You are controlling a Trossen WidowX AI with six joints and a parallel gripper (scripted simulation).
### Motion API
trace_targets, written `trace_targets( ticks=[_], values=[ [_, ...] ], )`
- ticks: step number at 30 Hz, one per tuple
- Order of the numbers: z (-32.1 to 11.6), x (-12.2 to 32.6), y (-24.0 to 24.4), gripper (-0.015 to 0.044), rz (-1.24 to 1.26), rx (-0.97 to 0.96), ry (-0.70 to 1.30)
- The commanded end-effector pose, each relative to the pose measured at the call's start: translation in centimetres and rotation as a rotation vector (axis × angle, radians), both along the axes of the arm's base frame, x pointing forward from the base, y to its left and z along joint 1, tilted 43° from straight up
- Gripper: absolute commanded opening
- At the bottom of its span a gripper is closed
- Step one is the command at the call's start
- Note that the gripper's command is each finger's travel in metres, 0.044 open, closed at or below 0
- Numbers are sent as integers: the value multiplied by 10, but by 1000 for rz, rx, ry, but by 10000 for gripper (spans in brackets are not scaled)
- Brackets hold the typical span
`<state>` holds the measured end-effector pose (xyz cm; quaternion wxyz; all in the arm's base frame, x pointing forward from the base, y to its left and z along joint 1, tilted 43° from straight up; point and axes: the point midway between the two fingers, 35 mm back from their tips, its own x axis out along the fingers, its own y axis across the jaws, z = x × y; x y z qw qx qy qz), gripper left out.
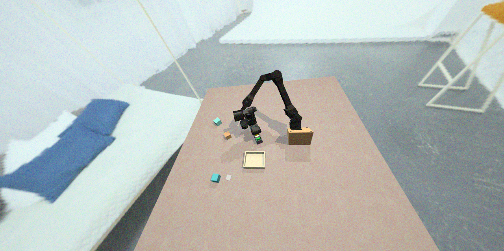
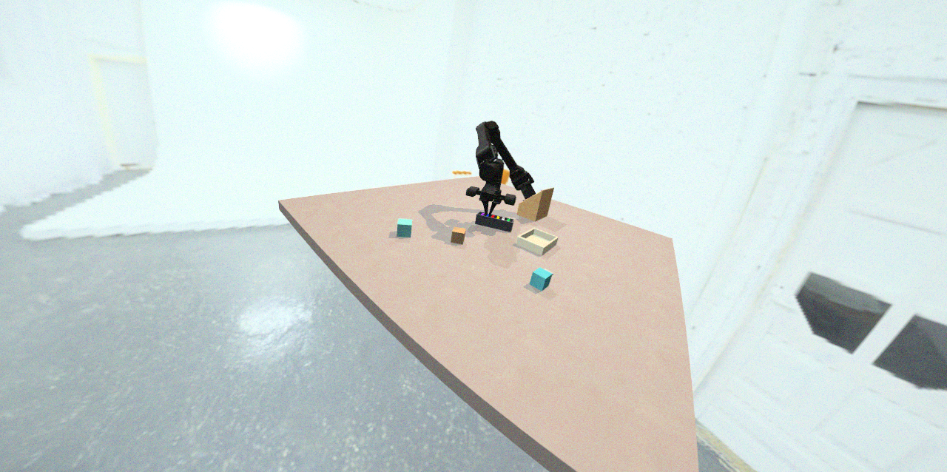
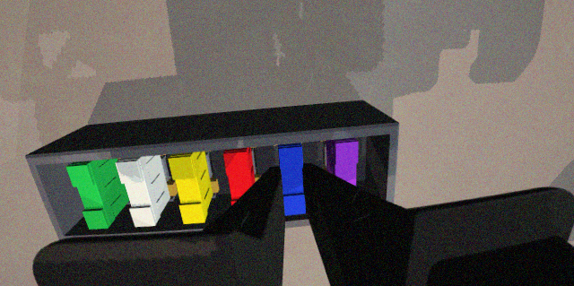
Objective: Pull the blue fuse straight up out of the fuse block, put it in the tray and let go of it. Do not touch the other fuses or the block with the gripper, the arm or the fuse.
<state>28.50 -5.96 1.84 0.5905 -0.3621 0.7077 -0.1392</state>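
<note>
The black fuse block (image 1: 260, 141) (image 2: 492, 223) (image 3: 224, 127) stands on the table, with a row of coloured fuses inside. My gripper (image 2: 488, 214) (image 3: 291, 176) points down into it and is shut on the blue fuse (image 3: 294, 204), one finger at each side. The blue fuse sits in its place in the row. The red fuse (image 3: 238, 167) is close beside the left finger, which partly covers it in the wrist view. The purple fuse (image 3: 347, 156) is partly behind the right finger. The shallow cream tray (image 1: 254, 168) (image 2: 529, 245) is empty.
The yellow (image 3: 193, 187), white (image 3: 143, 192) and green (image 3: 96, 194) fuses stand farther left in the block. An orange-brown cube (image 1: 227, 135) (image 2: 458, 236), two teal cubes (image 1: 217, 121) (image 1: 215, 178) and a wooden wedge (image 1: 300, 136) (image 2: 536, 206) by the arm's base are around.
</note>
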Motion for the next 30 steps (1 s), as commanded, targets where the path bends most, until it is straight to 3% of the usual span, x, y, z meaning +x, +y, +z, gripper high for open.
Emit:
trace_targets(
  ticks=[1, 30],
  values=[
    [1, 0, 1, 0, -1, 0, -1],
    [11, 1, 11, 0, 1, -1, 1]
  ],
)
